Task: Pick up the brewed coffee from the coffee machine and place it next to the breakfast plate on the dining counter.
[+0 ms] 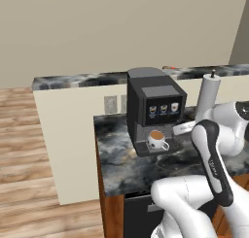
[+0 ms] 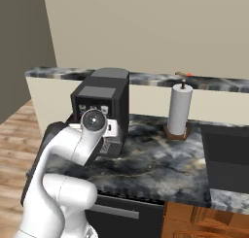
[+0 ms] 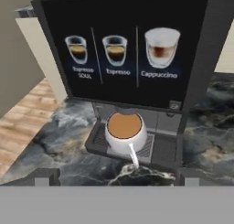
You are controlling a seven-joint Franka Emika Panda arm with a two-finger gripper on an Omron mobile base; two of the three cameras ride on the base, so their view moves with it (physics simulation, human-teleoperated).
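White mug [image 3: 125,132] of brown coffee on the machine's grate [image 3: 155,147], gripper [image 3: 116,176] spread

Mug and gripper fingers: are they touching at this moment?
Apart. In the hand view the mug sits on the coffee machine's drip grate, and bare counter shows between it and the fingers at the bottom corners.

Marbled black-and-grey counter top [image 1: 121,166] on a wooden base, bearing the coffee machine [image 1: 154,108] near its left end and, to the right, a paper-towel roll [image 2: 179,110] upright on its holder.
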